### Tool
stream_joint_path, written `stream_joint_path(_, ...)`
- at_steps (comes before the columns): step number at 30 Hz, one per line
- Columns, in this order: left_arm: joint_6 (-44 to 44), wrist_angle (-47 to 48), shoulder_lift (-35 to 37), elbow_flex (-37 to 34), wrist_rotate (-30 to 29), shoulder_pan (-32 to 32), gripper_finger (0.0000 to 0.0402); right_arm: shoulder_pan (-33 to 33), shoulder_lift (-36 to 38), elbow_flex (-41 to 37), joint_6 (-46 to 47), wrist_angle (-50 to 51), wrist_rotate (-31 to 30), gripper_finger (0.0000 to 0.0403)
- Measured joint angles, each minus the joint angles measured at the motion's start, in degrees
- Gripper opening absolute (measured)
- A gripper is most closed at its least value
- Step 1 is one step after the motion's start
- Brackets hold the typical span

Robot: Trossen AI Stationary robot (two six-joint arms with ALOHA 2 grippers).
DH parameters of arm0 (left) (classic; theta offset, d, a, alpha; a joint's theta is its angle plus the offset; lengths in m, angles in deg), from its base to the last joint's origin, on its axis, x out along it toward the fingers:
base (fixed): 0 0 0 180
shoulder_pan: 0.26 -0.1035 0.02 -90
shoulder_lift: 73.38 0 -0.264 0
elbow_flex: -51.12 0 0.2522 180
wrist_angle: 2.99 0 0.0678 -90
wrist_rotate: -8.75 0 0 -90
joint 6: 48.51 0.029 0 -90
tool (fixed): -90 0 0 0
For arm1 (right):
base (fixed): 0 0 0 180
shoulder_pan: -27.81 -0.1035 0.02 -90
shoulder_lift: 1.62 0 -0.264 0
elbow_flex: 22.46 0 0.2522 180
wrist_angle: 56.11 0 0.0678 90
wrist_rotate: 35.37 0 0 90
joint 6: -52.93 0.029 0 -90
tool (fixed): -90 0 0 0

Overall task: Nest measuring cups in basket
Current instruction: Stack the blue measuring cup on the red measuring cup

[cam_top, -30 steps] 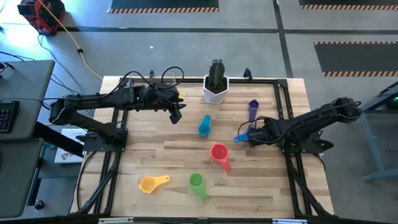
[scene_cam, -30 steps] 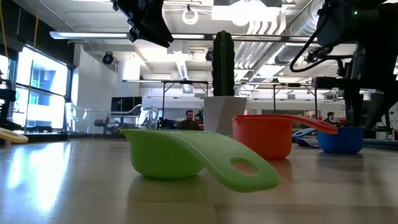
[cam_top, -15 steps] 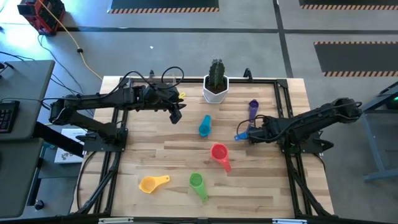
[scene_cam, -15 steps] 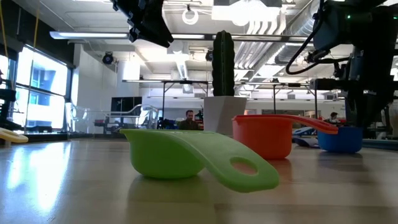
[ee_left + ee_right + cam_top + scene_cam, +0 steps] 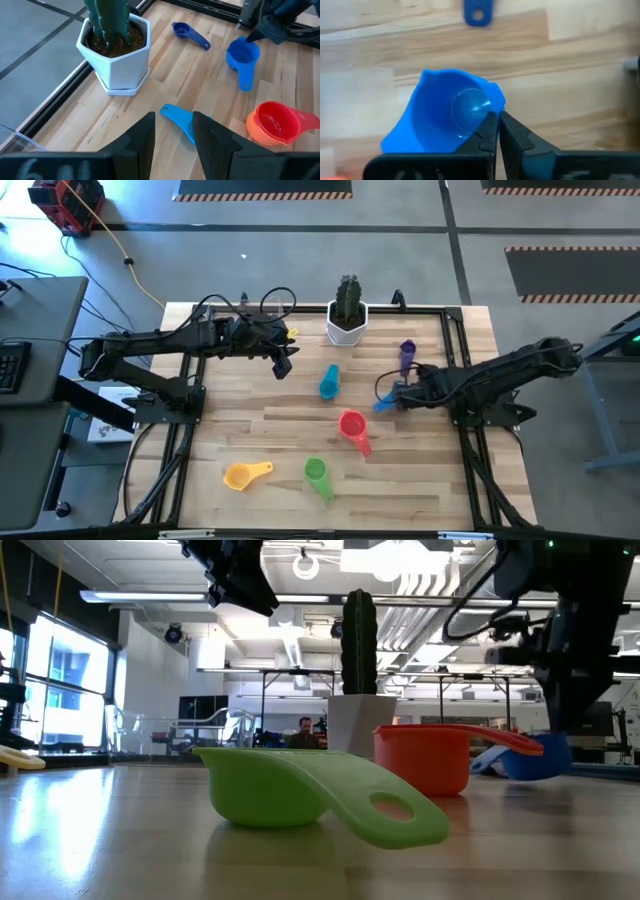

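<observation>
A dark blue measuring cup (image 5: 384,403) is at the table's right-middle, with my right gripper (image 5: 399,395) shut on it. Lying loose on the wood are a light blue cup (image 5: 329,382), a purple cup (image 5: 406,355), a red cup (image 5: 352,426), a green cup (image 5: 317,474) and a yellow cup (image 5: 245,475). My left gripper (image 5: 283,364) hangs open above the far left of the table, holding nothing I can see. A clear plastic edge (image 5: 12,134) shows beside it; whether that is the basket I cannot tell. My right gripper pinches the dark blue cup's bowl wall at its rim (image 5: 491,107), one finger inside the bowl and one outside. The fingers come steeply from above. In the low view the cup (image 5: 525,760) hangs tilted below the fingers, its handle (image 5: 488,759) pointing toward the table's left.
A white pot with a cactus (image 5: 347,318) stands at the far middle edge. Black frame rails (image 5: 455,360) run along the table's sides. The bare wood between the light blue and yellow cups (image 5: 260,420) is free.
My right gripper has shut on the dark blue cup's rim and rolled about its own axis. The cup, which stood flat on the table, has tipped and come a little toward the table's left.
</observation>
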Motion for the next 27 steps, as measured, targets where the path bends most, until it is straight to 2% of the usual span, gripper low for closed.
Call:
stream_joint_path(7,0.1,0.0,0.0,0.0,0.2,0.0,0.0122,0.3,-0.3,1.4,-1.0,2.9,1.9,0.0)
stream_joint_path(14,1.9,0.0,0.0,0.0,0.2,0.0,0.0122,1.2,-3.8,1.4,-0.9,1.9,7.4,0.0)
stream_joint_path(27,2.0,0.0,0.0,0.0,0.2,0.0,0.0122,1.0,-4.3,1.4,1.0,0.5,7.1,0.0003)
